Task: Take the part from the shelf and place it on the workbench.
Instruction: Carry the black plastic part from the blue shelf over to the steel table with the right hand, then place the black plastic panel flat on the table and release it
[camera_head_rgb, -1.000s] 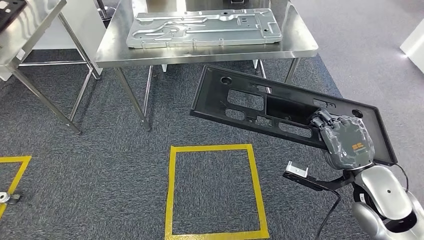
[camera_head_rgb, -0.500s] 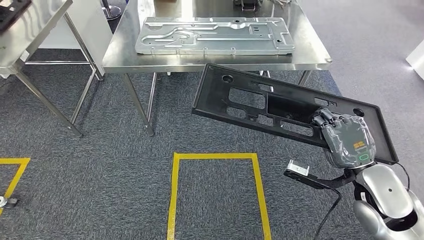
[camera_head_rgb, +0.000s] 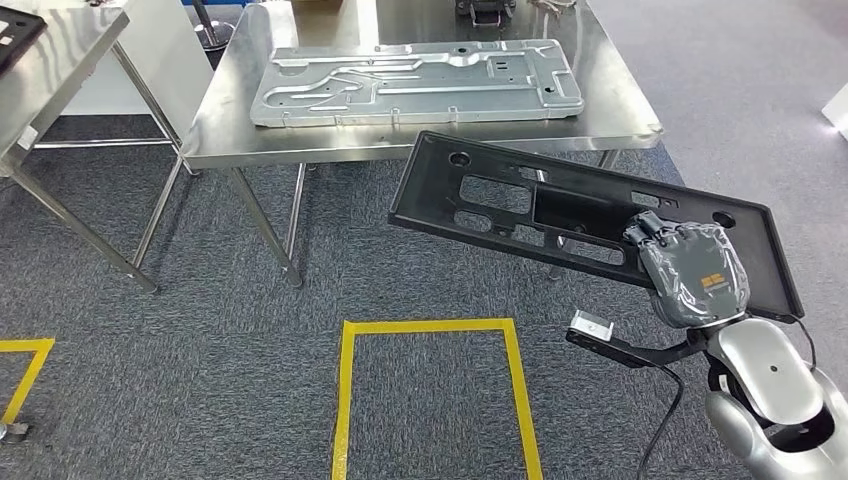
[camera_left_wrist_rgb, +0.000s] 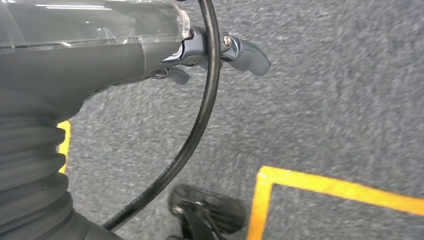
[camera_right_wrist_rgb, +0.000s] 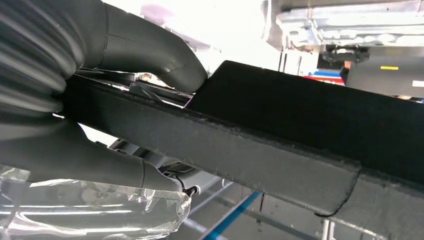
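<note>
The black part (camera_head_rgb: 560, 215) hung over grey carpet (camera_head_rgb: 200, 340), gripped at its 4 o'clock end by the right hand (camera_head_rgb: 690, 270), short of the steel workbench (camera_head_rgb: 620, 105) bearing a metal panel (camera_head_rgb: 415, 80) at 12 o'clock; the left hand (camera_left_wrist_rgb: 90, 55) was open

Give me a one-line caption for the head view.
Right hand carries the black panel toward the steel workbench, where a metal plate lies.

— Where is the right hand (camera_head_rgb: 693, 275)?
— Raised ahead of its silver forearm, fingers hooked over a black panel's (camera_head_rgb: 520, 200) near edge, thumb beneath.
— And the left hand (camera_left_wrist_rgb: 90, 55)?
— Hanging low, holding nothing, fingers loosely curled.
</note>
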